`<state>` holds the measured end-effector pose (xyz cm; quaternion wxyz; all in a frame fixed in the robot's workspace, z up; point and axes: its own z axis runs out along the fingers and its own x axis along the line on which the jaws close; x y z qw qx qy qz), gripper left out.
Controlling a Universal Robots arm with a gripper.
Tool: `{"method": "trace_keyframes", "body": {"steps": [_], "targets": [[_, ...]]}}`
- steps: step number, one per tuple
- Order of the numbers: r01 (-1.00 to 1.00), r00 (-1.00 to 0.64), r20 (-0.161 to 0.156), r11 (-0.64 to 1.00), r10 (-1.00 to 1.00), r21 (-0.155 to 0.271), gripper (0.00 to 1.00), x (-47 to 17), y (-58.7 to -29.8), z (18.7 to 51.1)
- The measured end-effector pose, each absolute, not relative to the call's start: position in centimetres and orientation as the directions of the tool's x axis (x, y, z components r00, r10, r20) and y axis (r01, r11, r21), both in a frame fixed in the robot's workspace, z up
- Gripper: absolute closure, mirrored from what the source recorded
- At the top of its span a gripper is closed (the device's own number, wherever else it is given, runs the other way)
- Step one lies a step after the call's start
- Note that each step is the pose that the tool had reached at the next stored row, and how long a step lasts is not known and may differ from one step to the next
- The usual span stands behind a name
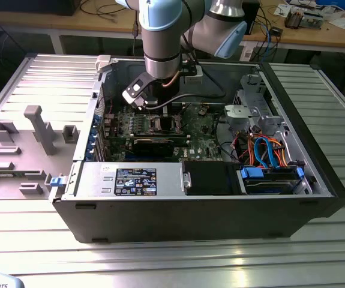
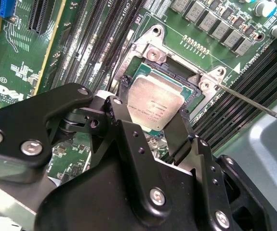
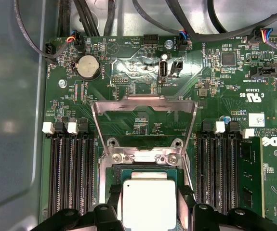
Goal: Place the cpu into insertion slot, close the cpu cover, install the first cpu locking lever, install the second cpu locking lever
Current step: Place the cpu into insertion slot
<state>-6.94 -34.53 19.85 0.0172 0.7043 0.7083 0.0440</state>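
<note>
Snugly between tool (image 2: pixel 152 105) fingers (image 2: pixel 128 132), cpu (image 2: pixel 156 109), cover (image 3: pixel 145 102) raised

Silver-grey cpu (image 3: pixel 145 202), silvery cpu cover (image 3: pixel 128 100) — green motherboard (image 3: pixel 138 67), black hand (image 2: pixel 148 115)

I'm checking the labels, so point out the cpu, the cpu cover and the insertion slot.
cpu (image 3: pixel 149 202): first wrist view, middle of its metal top.
cpu cover (image 3: pixel 143 101): first wrist view, raised frame's cross bar.
insertion slot (image 2: pixel 140 48): second wrist view, silvery rim corner.

text | motherboard (image 3: pixel 143 62) white print | cpu (image 2: pixel 155 103) faint engraving | none clearly readable
</note>
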Motion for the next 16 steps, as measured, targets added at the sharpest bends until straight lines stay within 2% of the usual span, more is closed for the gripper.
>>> {"method": "trace_keyframes", "body": {"steps": [7, 11, 16], "targets": [[0.996, -0.005, 0.048, 0.001, 0.999, 0.086, 0.46, -6.94, -34.54, 19.88], [0.996, -0.005, 0.069, -0.001, 0.998, 0.086, 0.46, -6.95, -34.53, 19.74], [0.996, -0.005, 0.069, -0.001, 0.998, 0.087, 0.46, -7.00, -34.64, 19.72]]}}
